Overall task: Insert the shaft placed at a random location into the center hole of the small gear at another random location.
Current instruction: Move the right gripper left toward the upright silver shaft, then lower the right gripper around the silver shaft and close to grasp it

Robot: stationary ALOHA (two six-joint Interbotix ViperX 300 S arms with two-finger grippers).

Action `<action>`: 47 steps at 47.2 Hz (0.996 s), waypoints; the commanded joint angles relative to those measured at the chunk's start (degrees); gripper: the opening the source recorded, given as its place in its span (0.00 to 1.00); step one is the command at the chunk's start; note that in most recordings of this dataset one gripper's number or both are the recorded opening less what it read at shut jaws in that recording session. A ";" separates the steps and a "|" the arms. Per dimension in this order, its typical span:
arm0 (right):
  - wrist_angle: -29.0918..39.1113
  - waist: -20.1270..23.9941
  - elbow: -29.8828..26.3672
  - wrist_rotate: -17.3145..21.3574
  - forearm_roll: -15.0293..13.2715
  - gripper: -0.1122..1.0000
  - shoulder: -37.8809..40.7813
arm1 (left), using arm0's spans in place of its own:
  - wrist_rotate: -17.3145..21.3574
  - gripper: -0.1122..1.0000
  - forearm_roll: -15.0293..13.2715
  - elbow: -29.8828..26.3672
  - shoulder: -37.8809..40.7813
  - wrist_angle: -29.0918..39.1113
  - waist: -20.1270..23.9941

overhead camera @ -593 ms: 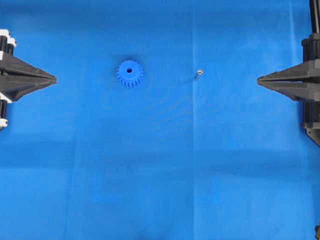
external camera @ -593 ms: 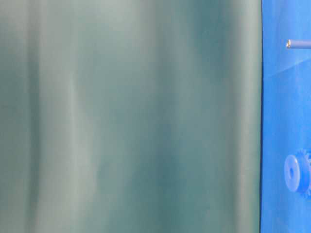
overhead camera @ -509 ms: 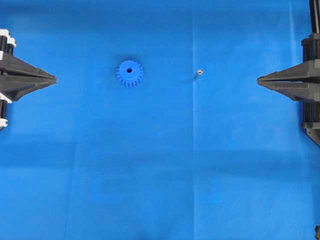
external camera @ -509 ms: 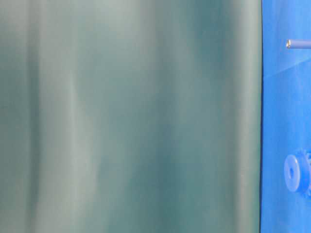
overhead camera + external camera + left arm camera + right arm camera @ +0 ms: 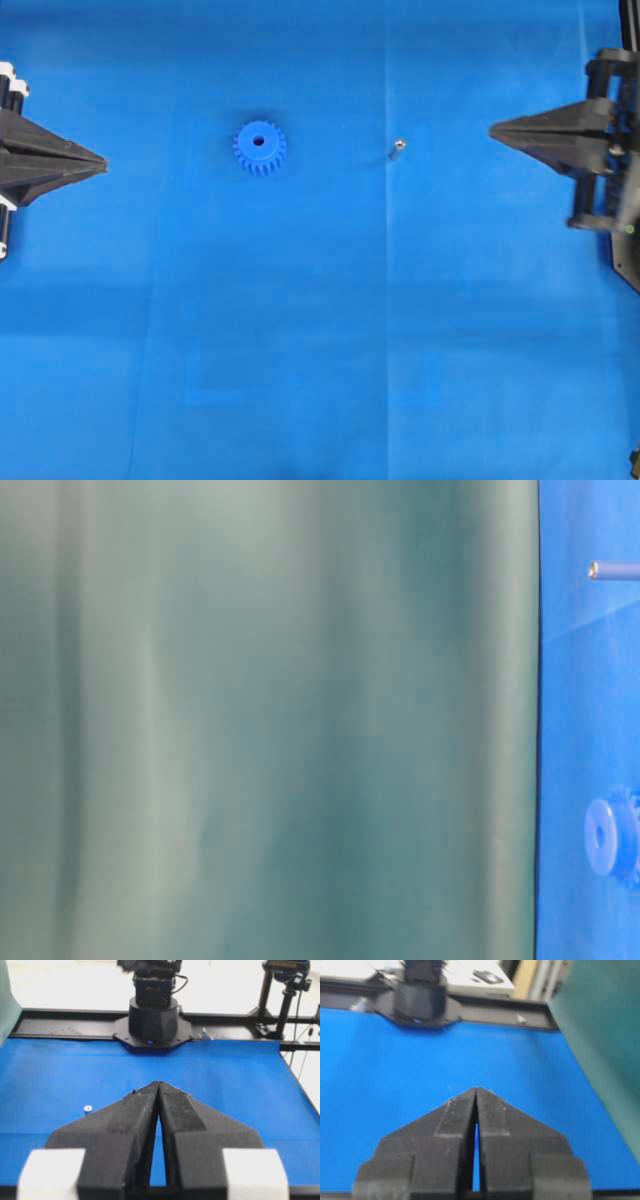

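The small gear [image 5: 259, 147], bright blue with a toothed rim, lies flat on the blue cloth left of centre; its center hole [image 5: 258, 141] faces up. The shaft [image 5: 396, 148], a tiny silvery pin, stands on the cloth to the gear's right. At table level the gear [image 5: 612, 835] and the shaft [image 5: 612, 571] show at the right edge. My left gripper [image 5: 104, 162] is shut and empty at the far left, well away from the gear. My right gripper [image 5: 491, 129] is shut and empty, right of the shaft. The shaft [image 5: 88, 1108] also shows in the left wrist view beside the left gripper [image 5: 158, 1083]; the right gripper [image 5: 476, 1089] sees cloth and an arm's base.
A green backdrop [image 5: 270, 720] fills most of the table-level view. The opposite arm's base [image 5: 152, 1015] stands at the cloth's far edge in the left wrist view, and another base [image 5: 420, 997] in the right wrist view. A camera stand [image 5: 287, 990] rises at the back right.
My right gripper has moved left toward the shaft and a little up in the overhead view. My left gripper has shifted slightly left. Gear and shaft have not moved.
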 commanded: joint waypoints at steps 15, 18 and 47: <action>-19.51 -2.81 -0.26 0.26 6.42 0.74 26.28 | -0.09 0.10 0.00 -0.53 0.18 0.00 0.00; -22.06 -2.99 -0.88 0.26 7.82 0.85 30.67 | -0.09 0.10 0.00 -0.44 0.18 0.00 0.00; -26.37 -2.81 -5.80 1.93 10.63 0.75 49.92 | -0.09 0.10 0.00 0.26 -0.09 0.53 0.70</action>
